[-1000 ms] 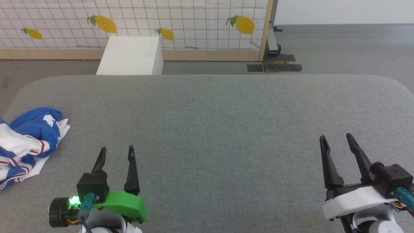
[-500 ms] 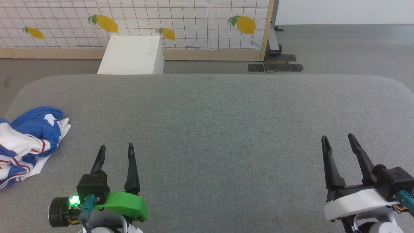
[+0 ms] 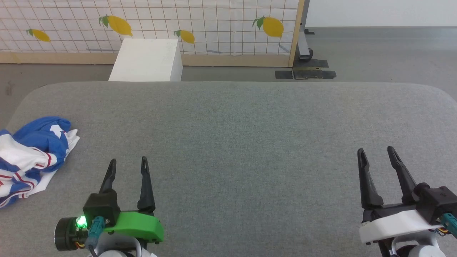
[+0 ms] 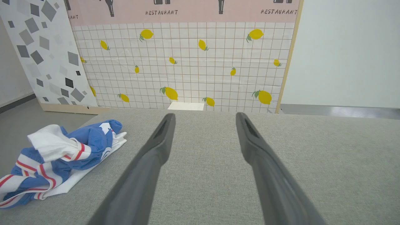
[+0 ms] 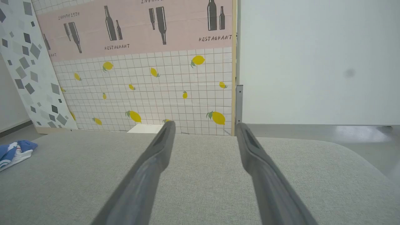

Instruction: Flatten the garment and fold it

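The left hand and right hand are spread wide and hold nothing, placed much as a second ago. The head view has drifted slightly, which is the camera's own shift. The crumpled blue, white and red shirt lies at the grey surface's left edge, apart from both hands. Beyond stand a white box and a lemon-print screen.

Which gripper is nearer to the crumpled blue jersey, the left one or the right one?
Left. The left gripper hovers open just right of the jersey, apart from it. The right gripper, also open, is far across the grey table.
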`<state>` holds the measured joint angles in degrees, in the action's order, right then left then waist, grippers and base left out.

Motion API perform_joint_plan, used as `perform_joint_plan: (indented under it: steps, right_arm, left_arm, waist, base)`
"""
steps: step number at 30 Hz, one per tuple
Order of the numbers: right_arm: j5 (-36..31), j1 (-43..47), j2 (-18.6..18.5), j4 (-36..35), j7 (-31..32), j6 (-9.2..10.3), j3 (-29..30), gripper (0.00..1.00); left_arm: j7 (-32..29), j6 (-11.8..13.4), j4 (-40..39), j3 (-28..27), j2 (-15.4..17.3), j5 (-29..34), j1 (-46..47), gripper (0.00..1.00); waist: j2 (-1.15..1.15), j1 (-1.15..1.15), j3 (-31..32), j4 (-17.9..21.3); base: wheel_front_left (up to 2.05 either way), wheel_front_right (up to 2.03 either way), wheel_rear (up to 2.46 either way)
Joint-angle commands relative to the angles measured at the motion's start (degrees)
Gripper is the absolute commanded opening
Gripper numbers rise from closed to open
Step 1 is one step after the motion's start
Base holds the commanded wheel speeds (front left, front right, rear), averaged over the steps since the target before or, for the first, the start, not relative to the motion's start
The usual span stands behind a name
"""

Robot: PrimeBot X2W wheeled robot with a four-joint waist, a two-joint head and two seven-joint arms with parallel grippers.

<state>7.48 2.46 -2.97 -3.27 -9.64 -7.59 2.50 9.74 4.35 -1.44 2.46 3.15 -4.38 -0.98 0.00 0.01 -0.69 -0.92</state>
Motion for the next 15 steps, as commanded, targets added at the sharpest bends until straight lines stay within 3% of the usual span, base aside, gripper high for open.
perform_joint_plan:
  steps: [1, 15]
  right_arm:
    - [-0.05, 0.91, 0.06, -0.50, -0.67, 0.06, 0.00, 1.00]
    - [0.56, 1.50, 0.07, -0.07, -2.32, 0.08, 0.36, 1.00]
  left_arm:
    - [0.59, 0.50, -0.04, 0.03, -0.19, -0.22, 0.99, 1.00]
    - [2.23, 1.10, 0.31, 0.50, -0.22, -0.74, 1.00, 1.00]
  waist:
    - [0.00, -0.01, -0.01, -0.04]
    - [0.00, -0.01, 0.25, -0.21]
  base:
    - [0.00, 0.00, 0.00]
    - [0.00, 0.00, 0.00]
